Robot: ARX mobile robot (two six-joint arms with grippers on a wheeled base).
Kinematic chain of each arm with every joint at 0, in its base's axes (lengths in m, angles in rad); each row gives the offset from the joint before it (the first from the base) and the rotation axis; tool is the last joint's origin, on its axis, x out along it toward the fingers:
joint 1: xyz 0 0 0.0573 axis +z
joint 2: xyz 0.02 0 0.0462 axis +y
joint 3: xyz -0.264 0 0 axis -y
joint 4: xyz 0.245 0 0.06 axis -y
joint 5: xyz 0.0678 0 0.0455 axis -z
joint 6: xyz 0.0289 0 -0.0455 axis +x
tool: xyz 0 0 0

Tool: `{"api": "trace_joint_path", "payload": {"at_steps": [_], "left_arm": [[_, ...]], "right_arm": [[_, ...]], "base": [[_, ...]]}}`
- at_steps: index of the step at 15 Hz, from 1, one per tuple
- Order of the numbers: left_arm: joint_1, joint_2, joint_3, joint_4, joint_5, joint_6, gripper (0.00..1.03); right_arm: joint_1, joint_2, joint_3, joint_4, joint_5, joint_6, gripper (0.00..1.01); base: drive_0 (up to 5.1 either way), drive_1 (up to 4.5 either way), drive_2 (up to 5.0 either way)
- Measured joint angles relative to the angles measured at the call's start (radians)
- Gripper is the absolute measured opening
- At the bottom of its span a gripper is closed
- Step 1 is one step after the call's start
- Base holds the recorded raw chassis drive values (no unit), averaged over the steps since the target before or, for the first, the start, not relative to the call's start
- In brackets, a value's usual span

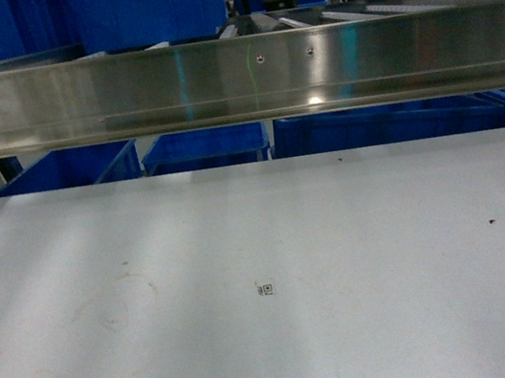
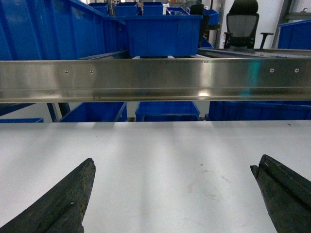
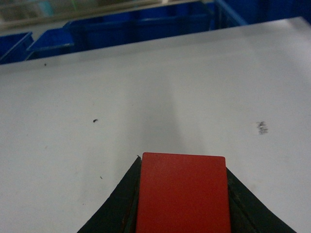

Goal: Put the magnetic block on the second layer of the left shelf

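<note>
The magnetic block (image 3: 182, 194) is a plain bright red rectangle, gripped between the two dark fingers of my right gripper (image 3: 182, 167), which is shut on it above the white table (image 3: 146, 97). My left gripper (image 2: 172, 167) is open, its two dark fingertips (image 2: 80, 182) spread wide over the bare white tabletop with nothing between them. Neither gripper nor the block shows in the head view. A steel shelf rail (image 1: 234, 80) crosses the head view above the table's far edge.
Blue plastic bins (image 1: 207, 146) stand under the steel rail behind the table, and more blue bins (image 2: 163, 34) sit on the level above it. A black office chair (image 2: 243, 29) is far back. A small printed marker (image 1: 265, 289) lies on the tabletop.
</note>
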Motion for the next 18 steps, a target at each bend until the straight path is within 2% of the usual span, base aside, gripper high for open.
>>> {"api": "trace_joint_path", "payload": {"at_steps": [2,3,4,5,7,9,10,11,14,16,18], "left_arm": [[0.000,0.000,0.000,0.000,0.001,0.000,0.98],[0.000,0.000,0.000,0.000,0.000,0.000,0.98],[0.000,0.000,0.000,0.000,0.000,0.000,0.98],[0.000,0.000,0.000,0.000,0.000,0.000,0.98],[0.000,0.000,0.000,0.000,0.000,0.000,0.98],[0.000,0.000,0.000,0.000,0.000,0.000,0.98],[0.000,0.000,0.000,0.000,0.000,0.000,0.98],[0.000,0.000,0.000,0.000,0.000,0.000,0.98],[0.000,0.000,0.000,0.000,0.000,0.000,0.98],[0.000,0.000,0.000,0.000,0.000,0.000,0.98],[0.000,0.000,0.000,0.000,0.000,0.000,0.98]], "right_arm": [[-0.032,-0.303,-0.022,-0.187,-0.009,-0.001,0.33],[-0.026,-0.472,-0.021,-0.284,-0.006,-0.008,0.33],[0.015,-0.594,-0.018,-0.348,0.030,-0.008,0.33],[0.083,-0.634,-0.012,-0.349,0.087,-0.005,0.33],[0.229,-0.575,-0.006,-0.318,0.219,0.011,0.33],[0.355,-0.544,-0.003,-0.298,0.326,0.040,0.33],[0.396,-0.537,0.006,-0.285,0.358,0.047,0.33],[0.415,-0.526,0.012,-0.276,0.372,0.050,0.33],[0.417,-0.516,0.012,-0.281,0.381,0.050,0.33],[0.358,-0.510,0.011,-0.277,0.343,0.050,0.33],[0.319,-0.509,0.007,-0.279,0.298,0.049,0.33]], "base": [[0.0,0.00,0.0],[0.0,0.00,0.0],[0.0,0.00,0.0],[0.0,0.00,0.0],[0.0,0.00,0.0],[0.0,0.00,0.0],[0.0,0.00,0.0],[0.0,0.00,0.0],[0.0,0.00,0.0],[0.0,0.00,0.0],[0.0,0.00,0.0]]}}
